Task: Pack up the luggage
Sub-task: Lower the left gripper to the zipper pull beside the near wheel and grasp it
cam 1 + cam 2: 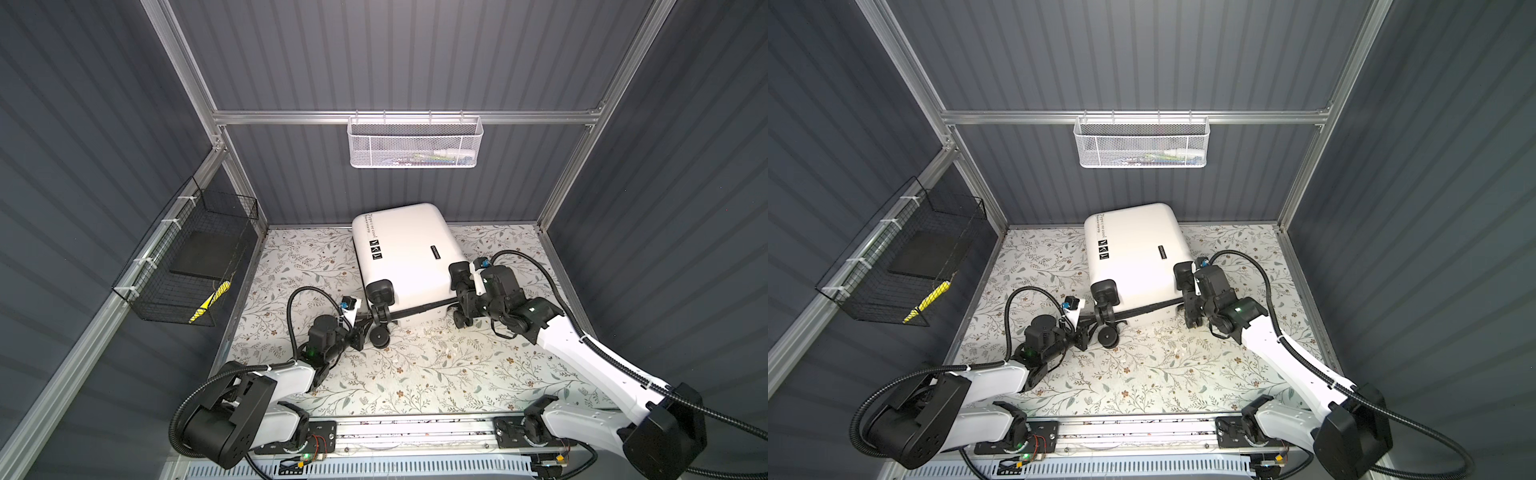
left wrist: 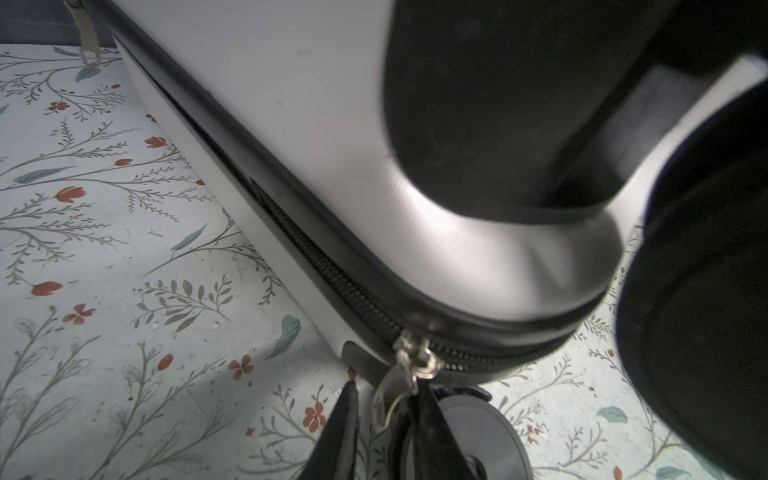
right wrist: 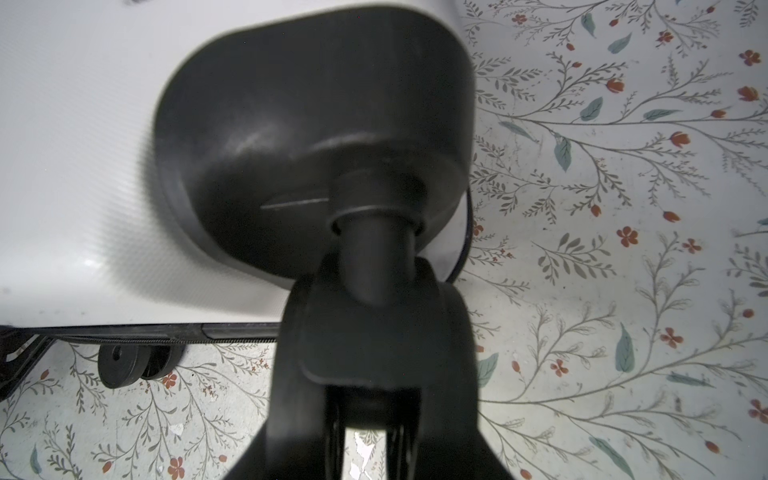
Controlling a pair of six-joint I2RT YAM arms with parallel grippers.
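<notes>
A white mesh basket (image 1: 415, 145) hangs on the back rail. A black wire basket (image 1: 166, 286) holds a yellow thing (image 1: 210, 301). Flowery table (image 1: 415, 374).

The script on the luggage (image 1: 409, 253) is too small to read in both top views. What lies inside the white mesh basket (image 1: 414, 143) cannot be made out through the mesh. In the left wrist view the black wheel housing (image 2: 478, 112) is blurred and cut by the picture's edge. In the right wrist view a blurred wheel fork (image 3: 374, 345) covers the fingertips of the right gripper (image 1: 464, 305), so its grip cannot be told.
</notes>
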